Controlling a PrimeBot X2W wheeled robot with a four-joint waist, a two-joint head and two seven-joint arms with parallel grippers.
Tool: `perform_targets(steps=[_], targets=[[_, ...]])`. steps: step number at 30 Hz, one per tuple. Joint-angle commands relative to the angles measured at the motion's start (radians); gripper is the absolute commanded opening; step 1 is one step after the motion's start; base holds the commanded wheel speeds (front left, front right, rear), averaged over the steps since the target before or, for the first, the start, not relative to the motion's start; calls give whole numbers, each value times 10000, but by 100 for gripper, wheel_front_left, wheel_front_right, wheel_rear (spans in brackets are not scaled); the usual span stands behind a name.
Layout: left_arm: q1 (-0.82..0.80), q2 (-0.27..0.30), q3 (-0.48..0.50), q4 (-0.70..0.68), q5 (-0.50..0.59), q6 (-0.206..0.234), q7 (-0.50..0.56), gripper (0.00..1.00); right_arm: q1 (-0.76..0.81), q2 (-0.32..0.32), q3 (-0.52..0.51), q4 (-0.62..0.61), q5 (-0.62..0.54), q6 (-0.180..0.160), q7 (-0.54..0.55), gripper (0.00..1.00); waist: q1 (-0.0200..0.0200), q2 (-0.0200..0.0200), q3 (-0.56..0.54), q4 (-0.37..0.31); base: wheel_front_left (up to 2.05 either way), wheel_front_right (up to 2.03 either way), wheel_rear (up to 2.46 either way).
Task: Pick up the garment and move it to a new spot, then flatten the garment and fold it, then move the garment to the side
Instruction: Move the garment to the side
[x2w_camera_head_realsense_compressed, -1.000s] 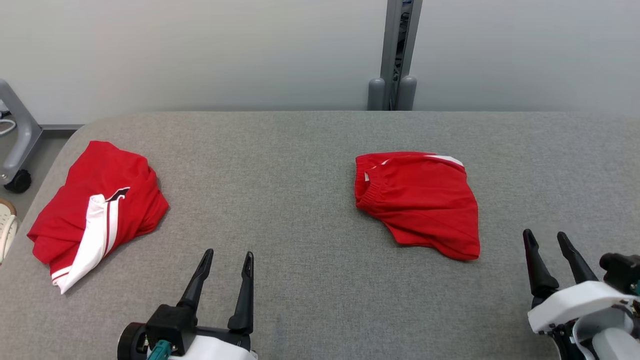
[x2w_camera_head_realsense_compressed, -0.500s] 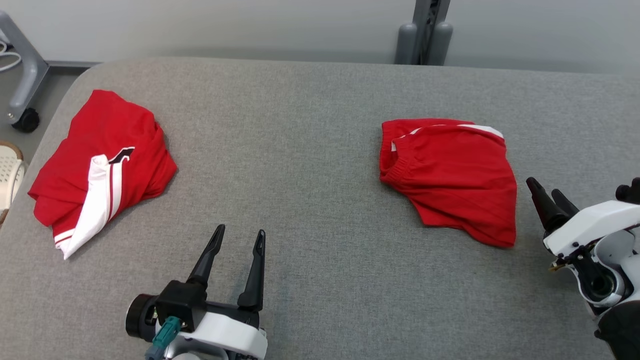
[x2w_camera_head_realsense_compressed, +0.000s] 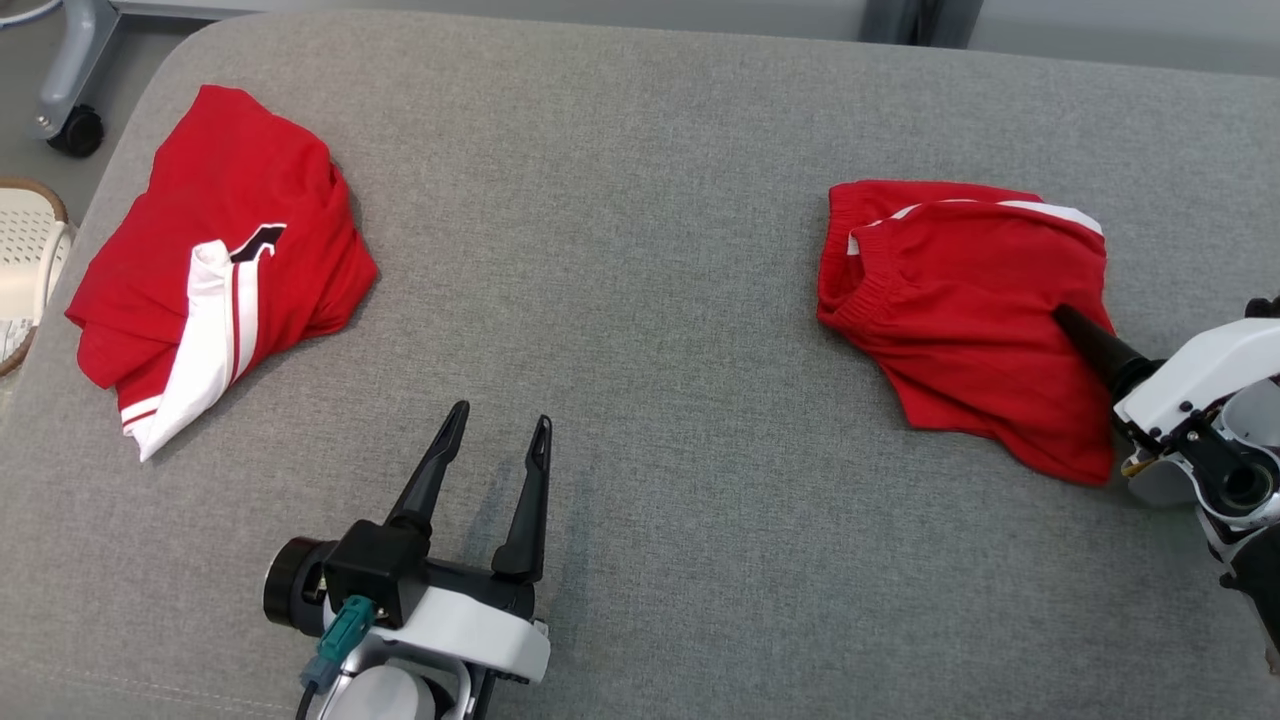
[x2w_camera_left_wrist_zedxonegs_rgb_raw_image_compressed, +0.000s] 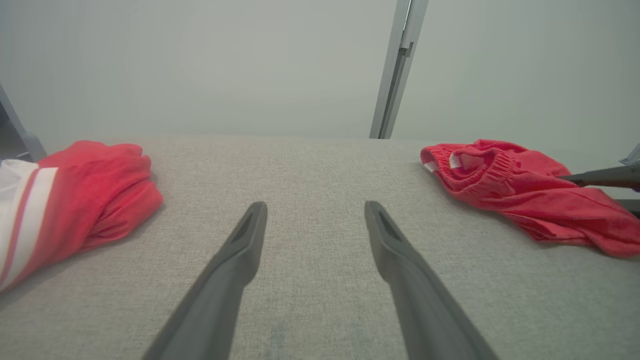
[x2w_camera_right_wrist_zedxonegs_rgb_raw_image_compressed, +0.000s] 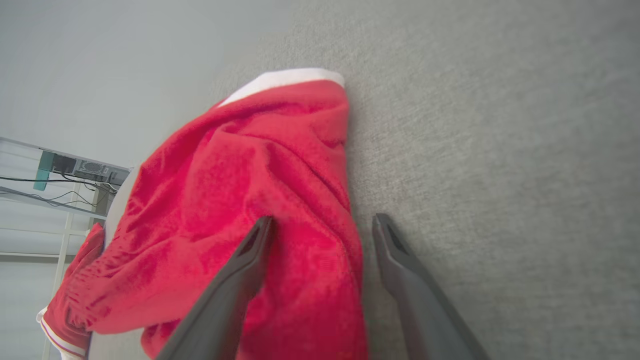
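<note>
Over the shorts goes my right hand. A second ago it hung clear of their near corner, and now its fingers reach in across their right side. The hand is spread wide with nothing pinched. In my right wrist view one finger lies over the red cloth and the other sits over the counter, just beside the hem. I can't tell whether either one is touching the fabric.

The shorts lie loosely flat on the right part of the counter, with the waistband turned toward the middle and a white stripe along the far edge. My left hand hovers low over bare counter near the front, fingers spread and empty. Well apart on the left lies a bundled red shirt with a white stripe.
</note>
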Motion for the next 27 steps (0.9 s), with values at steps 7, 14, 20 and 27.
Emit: perform_targets(steps=[7, 14, 20, 27], targets=[[-322, 40, -75, -44, 49, 55, -17, 100, -335, 152, 580, 79, 533, 1, 271, 100, 0, 0, 283, 150, 0, 0, 0], [-398, 38, -112, 4, 15, 90, -17, 100, -421, 112, 1048, -45, 769, 1, 36, 0, 0, 0, 382, 171, 0, 0, 0], [-429, 38, -138, 56, -27, 98, -17, 100, -527, -242, 1316, -114, 824, 2, -234, 0, 0, 0, 366, 122, 0, 0, 0], [-377, 38, -162, 93, -47, 80, -17, 100, -619, -1088, 1908, -30, 549, 1, -344, 0, 0, 0, 260, 11, 0, 0, 0]])
